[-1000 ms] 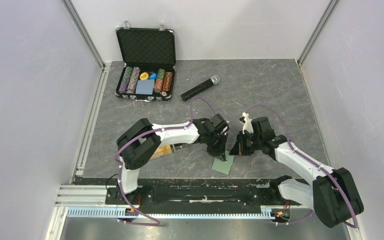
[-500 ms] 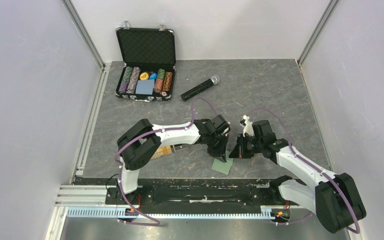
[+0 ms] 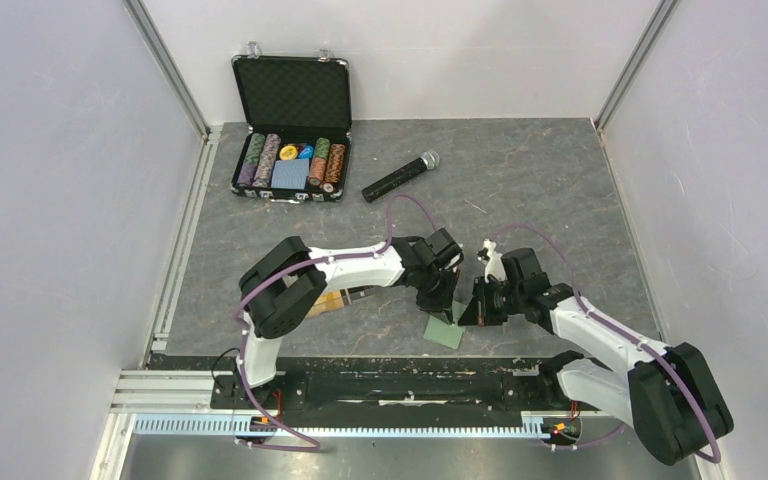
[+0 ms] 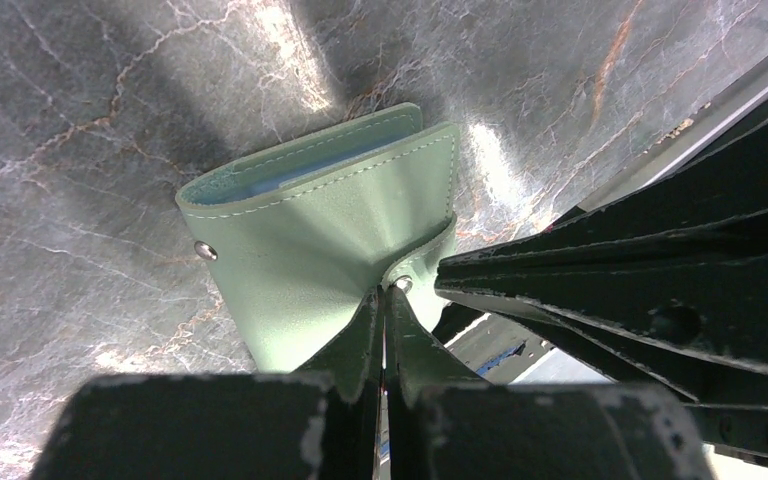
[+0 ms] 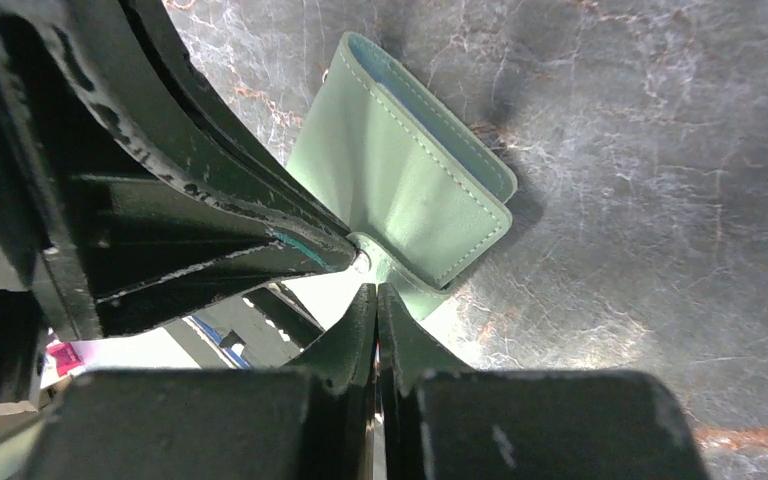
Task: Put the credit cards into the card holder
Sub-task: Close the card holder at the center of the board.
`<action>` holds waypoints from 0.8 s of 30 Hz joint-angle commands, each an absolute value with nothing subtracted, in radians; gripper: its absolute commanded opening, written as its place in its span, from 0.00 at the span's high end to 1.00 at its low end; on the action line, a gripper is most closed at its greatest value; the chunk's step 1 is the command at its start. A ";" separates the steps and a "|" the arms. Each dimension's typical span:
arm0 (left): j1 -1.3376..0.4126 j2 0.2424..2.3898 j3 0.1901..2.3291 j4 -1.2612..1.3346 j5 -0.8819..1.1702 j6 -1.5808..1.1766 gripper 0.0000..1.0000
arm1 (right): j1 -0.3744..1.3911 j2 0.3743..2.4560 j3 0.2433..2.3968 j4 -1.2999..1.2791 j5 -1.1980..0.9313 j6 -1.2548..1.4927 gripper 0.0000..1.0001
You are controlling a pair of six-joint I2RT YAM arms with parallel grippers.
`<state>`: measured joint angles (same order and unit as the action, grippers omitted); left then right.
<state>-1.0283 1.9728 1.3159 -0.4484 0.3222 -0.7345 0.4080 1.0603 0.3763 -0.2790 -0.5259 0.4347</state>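
A grey, marble-veined table carries everything. At its far left corner an open black poker-chip case sits with its lid up. A black microphone lies aslant just to the right of it. Near the front edge rests the sage-green card holder, gaping to show its blue lining. A few orange and tan credit cards lie to its left.

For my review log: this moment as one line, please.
left gripper: shut on card holder | right gripper: shut, tips at its strap | credit cards: lying outside it
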 commanded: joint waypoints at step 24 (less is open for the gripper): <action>-1.072 2.189 1.471 -0.740 0.131 -0.633 0.98 | 0.482 1.157 0.356 -0.348 -0.290 0.487 1.00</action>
